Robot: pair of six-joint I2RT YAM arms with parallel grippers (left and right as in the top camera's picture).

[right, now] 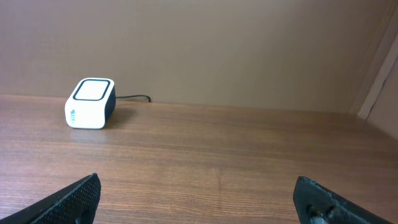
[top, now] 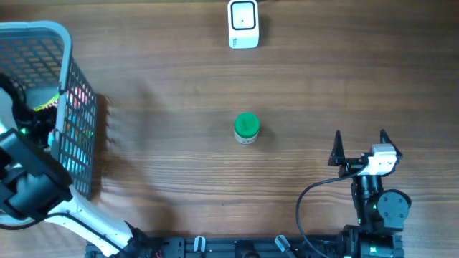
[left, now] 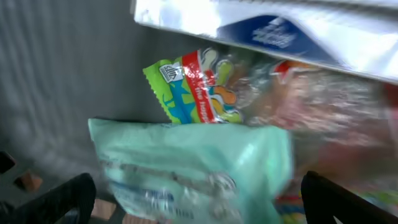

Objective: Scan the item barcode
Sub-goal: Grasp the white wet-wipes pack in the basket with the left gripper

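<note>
One basket (top: 72, 43), one scanner (top: 243, 24), one green-lidded jar (top: 246, 127), two hands (top: 360, 142), three visible packets (left: 193, 168)

The table (top: 179, 86) shows brown wood grain with a smooth, matt finish. The basket (top: 75, 93) is a pale grey plastic lattice. The scanner (right: 91, 103) has a smooth white plastic shell with a faint sheen. The mint-green packet (left: 193, 168) and the colourful wrapper (left: 196, 87) are glossy, crinkled film.

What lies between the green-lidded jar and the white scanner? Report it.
Nothing: the overhead view shows only bare wooden table between the small green-lidded jar and the white box-shaped scanner.
</note>
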